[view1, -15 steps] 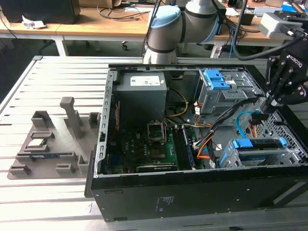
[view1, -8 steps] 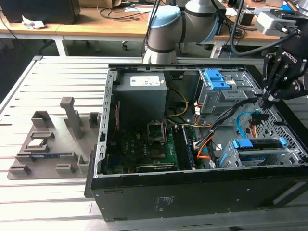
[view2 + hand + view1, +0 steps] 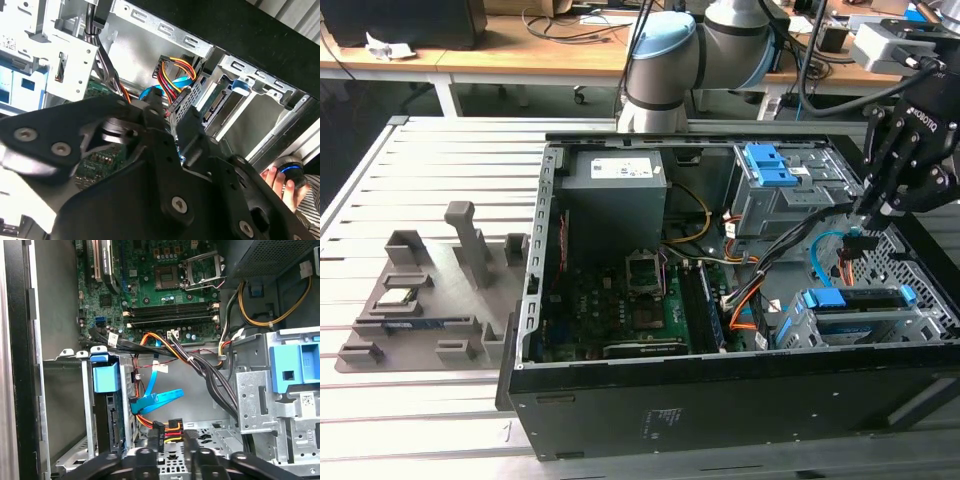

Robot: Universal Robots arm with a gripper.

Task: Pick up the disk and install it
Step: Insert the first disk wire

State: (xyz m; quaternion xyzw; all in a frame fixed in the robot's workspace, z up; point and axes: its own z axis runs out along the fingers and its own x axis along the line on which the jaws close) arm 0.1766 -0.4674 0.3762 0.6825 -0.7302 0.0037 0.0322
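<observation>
The gripper (image 3: 860, 232) hangs inside the open computer case (image 3: 720, 400) at the exterior view's right, its black fingers (image 3: 192, 447) drawn close together over a connector with red, yellow and black wires (image 3: 167, 429); whether they actually pinch it cannot be told. The disk (image 3: 860, 300), with blue rails, sits in the lower drive cage (image 3: 800, 335) just below the gripper. The first wrist view adds the green motherboard (image 3: 165, 285) and a blue ribbon cable (image 3: 157, 400) beside the cage. The second wrist view catches a person's hand (image 3: 282, 185) at a blue-lit knob outside the case. The exterior view takes in a grey fixture (image 3: 430, 290) on the slatted bench (image 3: 410, 400).
</observation>
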